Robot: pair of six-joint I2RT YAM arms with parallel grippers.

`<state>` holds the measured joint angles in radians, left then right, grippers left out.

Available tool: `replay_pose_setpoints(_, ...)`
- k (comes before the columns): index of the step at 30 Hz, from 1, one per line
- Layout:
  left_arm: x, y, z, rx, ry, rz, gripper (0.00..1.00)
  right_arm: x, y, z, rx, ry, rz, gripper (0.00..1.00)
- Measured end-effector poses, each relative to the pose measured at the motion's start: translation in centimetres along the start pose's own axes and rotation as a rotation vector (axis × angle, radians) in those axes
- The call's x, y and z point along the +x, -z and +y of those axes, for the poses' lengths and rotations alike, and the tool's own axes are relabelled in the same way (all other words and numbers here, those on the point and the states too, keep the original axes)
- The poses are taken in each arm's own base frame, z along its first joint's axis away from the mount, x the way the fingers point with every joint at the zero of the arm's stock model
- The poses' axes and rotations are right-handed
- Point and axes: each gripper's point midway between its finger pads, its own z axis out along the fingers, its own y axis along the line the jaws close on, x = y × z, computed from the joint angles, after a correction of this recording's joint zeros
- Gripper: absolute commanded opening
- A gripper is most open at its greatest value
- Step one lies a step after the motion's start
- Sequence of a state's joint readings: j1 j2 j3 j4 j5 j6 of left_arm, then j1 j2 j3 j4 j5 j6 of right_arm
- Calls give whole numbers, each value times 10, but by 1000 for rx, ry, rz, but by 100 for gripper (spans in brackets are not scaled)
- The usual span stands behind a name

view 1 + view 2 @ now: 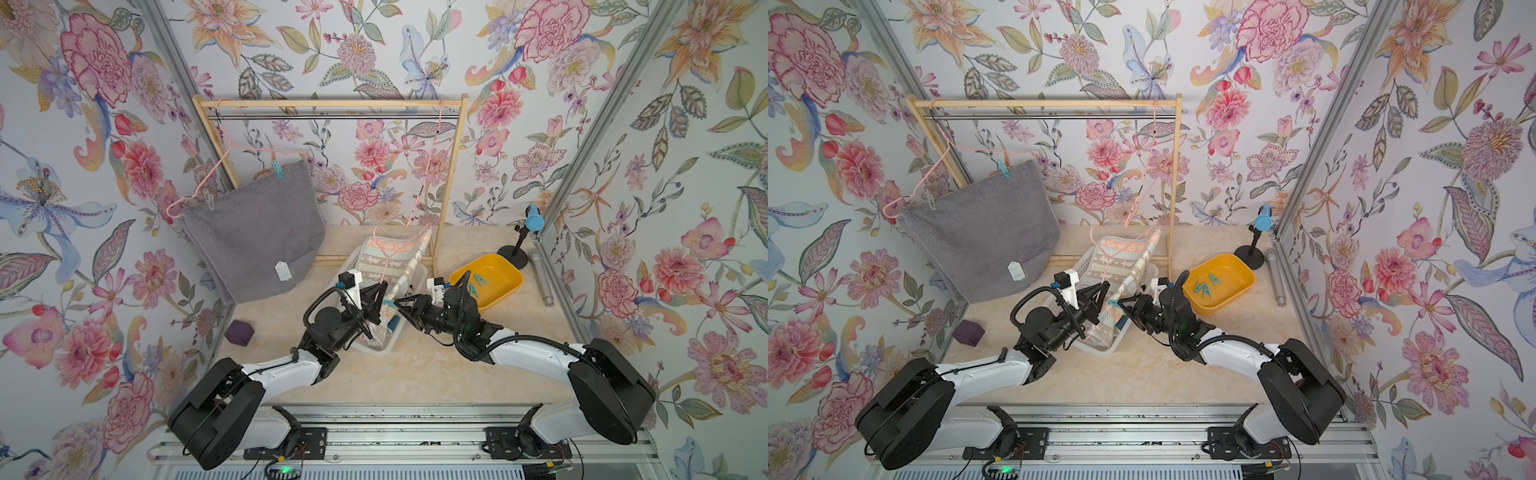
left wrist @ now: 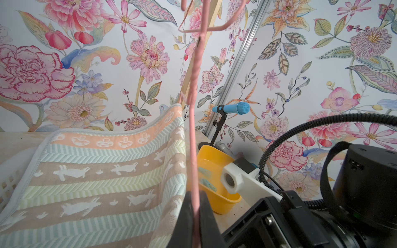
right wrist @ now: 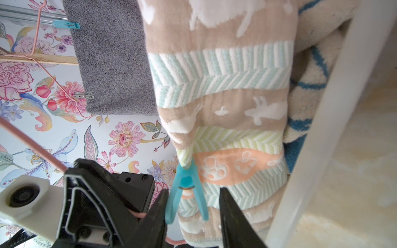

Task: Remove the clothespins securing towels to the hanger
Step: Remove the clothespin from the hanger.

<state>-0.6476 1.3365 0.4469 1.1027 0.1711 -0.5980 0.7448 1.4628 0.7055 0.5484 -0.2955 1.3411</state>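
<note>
My left gripper is shut on the pink wire hanger that carries the striped towel. A teal clothespin clips this towel's lower corner to the hanger. My right gripper is open with its jaws on either side of the pin's handles; one finger touches a handle, the other stands apart. In both top views the two grippers meet at the pin above the white basket. The grey towel hangs from another hanger, held by a teal clothespin and a pale one.
A blue-and-white towel lies in the basket. The yellow tray to the right holds loose teal clothespins. A wooden rack stands at the back. A purple cube, a blue microphone on a stand and a silver microphone sit on the table.
</note>
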Motion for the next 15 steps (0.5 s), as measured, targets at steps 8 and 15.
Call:
replay_pose_setpoints(8, 0, 0, 0, 1, 0, 0, 0, -1, -1, 2, -10, 0, -2, 30)
replay_pose_setpoints(15, 0, 0, 0, 0, 0, 1, 0, -1, -1, 2, -12, 1, -2, 25)
